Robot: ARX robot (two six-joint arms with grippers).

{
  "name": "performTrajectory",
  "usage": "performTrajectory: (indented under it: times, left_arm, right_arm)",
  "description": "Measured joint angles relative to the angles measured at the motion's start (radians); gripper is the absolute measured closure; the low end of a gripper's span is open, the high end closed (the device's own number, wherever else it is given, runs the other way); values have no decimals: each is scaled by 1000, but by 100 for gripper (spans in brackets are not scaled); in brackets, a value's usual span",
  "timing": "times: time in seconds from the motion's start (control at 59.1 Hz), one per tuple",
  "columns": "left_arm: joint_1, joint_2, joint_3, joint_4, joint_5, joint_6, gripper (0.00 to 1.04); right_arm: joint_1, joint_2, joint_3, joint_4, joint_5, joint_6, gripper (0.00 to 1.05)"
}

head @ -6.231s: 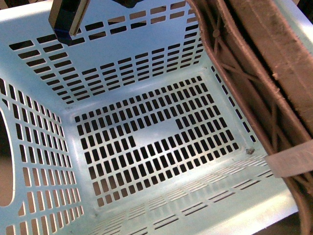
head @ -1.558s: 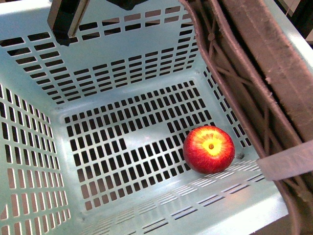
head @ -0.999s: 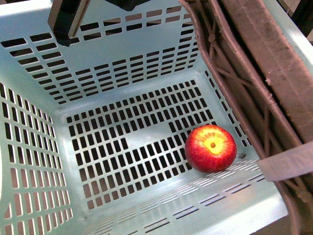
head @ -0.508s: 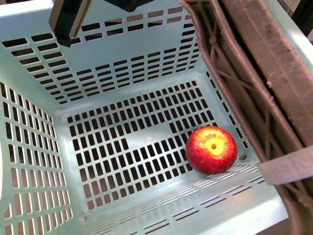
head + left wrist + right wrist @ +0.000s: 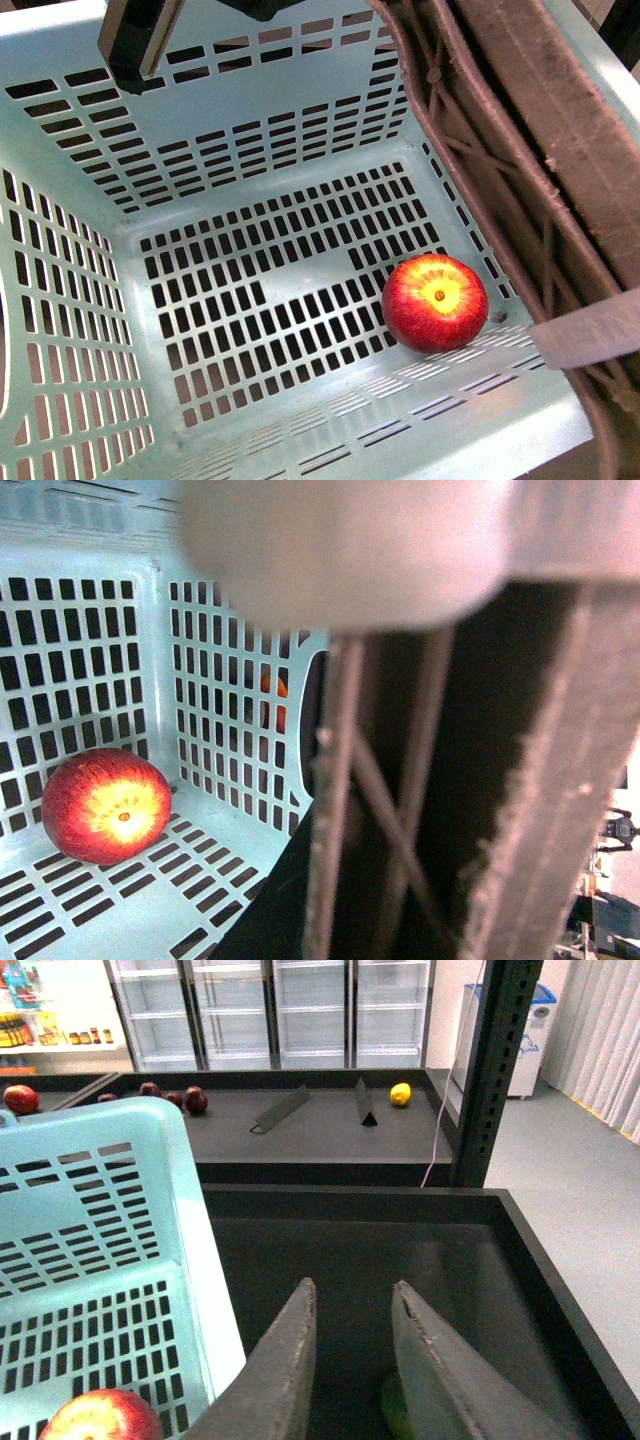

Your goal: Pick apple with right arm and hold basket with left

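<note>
The apple [image 5: 435,302] is resting on the slotted floor of the basket [image 5: 470,425], in the near right corner, just beside the near wall. Its stem dimple is facing upward toward the front camera. Being round, it is showing no long axis. The apple is the basket's only content, and the rest of the floor, toward the left and far walls, is lying bare. The brown latticed handle [image 5: 500,160] with its white band [image 5: 590,338] is running along the right side, narrowing access there. The right gripper [image 5: 350,1360] is hovering outside the basket, over a dark bin [image 5: 520,1260] beside the basket's wall. Its jaws are standing slightly apart and holding nothing. The left gripper [image 5: 138,45] is sitting at the far left rim, and the condition of its jaws cannot be determined.
</note>
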Motion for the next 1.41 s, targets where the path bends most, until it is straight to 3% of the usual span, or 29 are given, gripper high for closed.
performTrajectory:
  times: [0.44,0.745,0.779,0.813,0.847,0.982,1.253,1.405]
  left_arm:
    - [0,0,0,0,0,0,90]
    - [0,0,0,0,-1,0,90]
    - [-12,0,7,-21,-63,-13,90]
    - [-26,0,17,-53,-224,-67,90]
    - [-30,0,19,-56,-291,-100,90]
    - [-7,0,30,-56,-425,-139,90]
    - [142,0,2,31,-378,-206,90]
    - [272,34,-49,151,-368,-316,90]
  right_arm:
    - [0,0,0,0,0,0,8]
    - [0,0,0,0,0,0,9]
    - [0,0,0,0,0,0,9]
    - [0,0,0,0,0,0,9]
    - [0,0,0,0,-1,0,9]
    - [0,0,0,0,0,0,9]
    - [0,0,0,0,-2,0,9]
    - [0,0,0,0,0,0,9]
